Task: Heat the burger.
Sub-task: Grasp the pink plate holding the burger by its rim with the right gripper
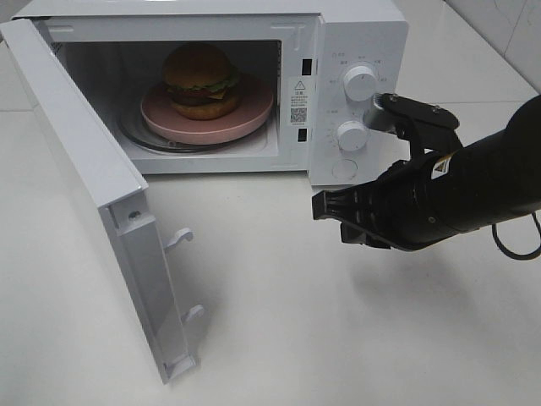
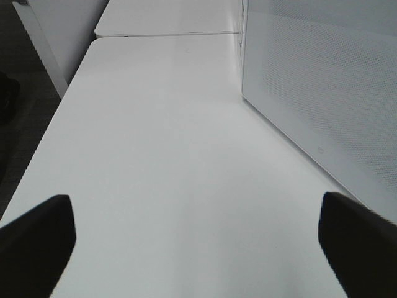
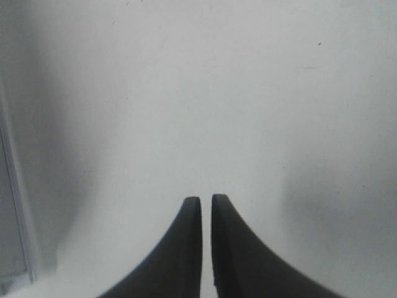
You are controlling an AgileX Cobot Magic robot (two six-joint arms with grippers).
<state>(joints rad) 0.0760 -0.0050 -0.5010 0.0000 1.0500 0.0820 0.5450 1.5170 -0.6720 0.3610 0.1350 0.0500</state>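
Burger (image 1: 200, 80): glossy golden-brown bun, sat on round pink plate (image 1: 254, 114) inside open white microwave (image 1: 355, 34).
Right gripper (image 3: 206, 198): black, pinched together, empty, in front of microwave.
Left gripper (image 2: 195, 205): spread wide, empty.

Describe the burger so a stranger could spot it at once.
Find the white microwave with its door swung open. Inside, a round pink plate lies on the glass turntable, with the burger on it. It is the only food: a brown domed bun over green lettuce and a dark patty.
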